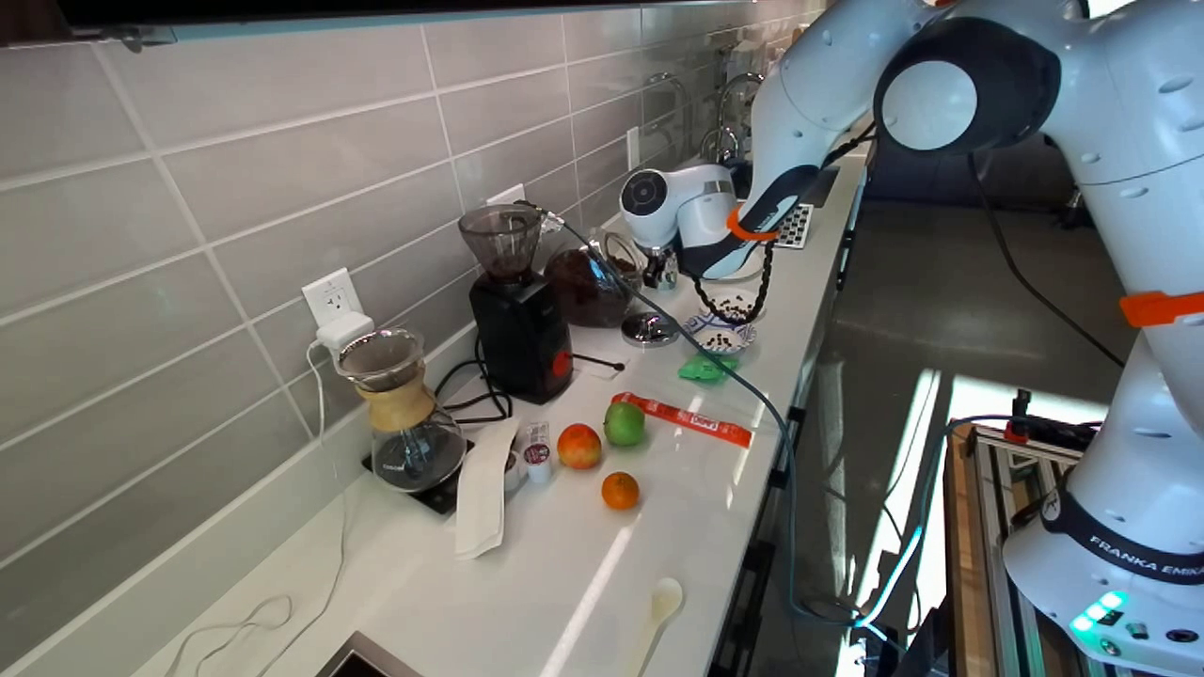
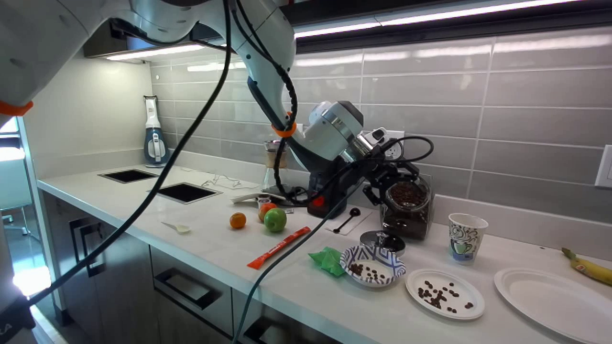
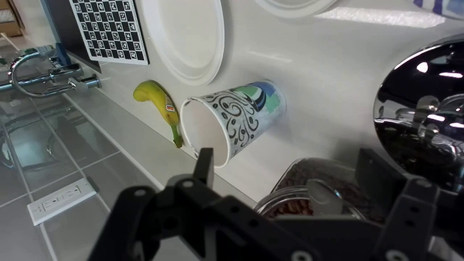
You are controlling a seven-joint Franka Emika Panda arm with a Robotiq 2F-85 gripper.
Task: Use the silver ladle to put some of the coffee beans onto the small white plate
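Black hand (image 3: 291, 167) hung near the glass jar (image 2: 409, 224), fingers (image 3: 378, 177) wide apart, no grip on anything seen; silver ladle (image 3: 323, 199), only its rounded end clear, showed between them at the jar's mouth in the wrist view, contact hard to tell. In an exterior view the small white plate (image 2: 444, 275), coffee beans (image 2: 435, 302) scattered on it, lay on the tabletop (image 2: 377, 315) below and well apart from the hand, an upright paper cup (image 2: 464, 243) nearer to it.
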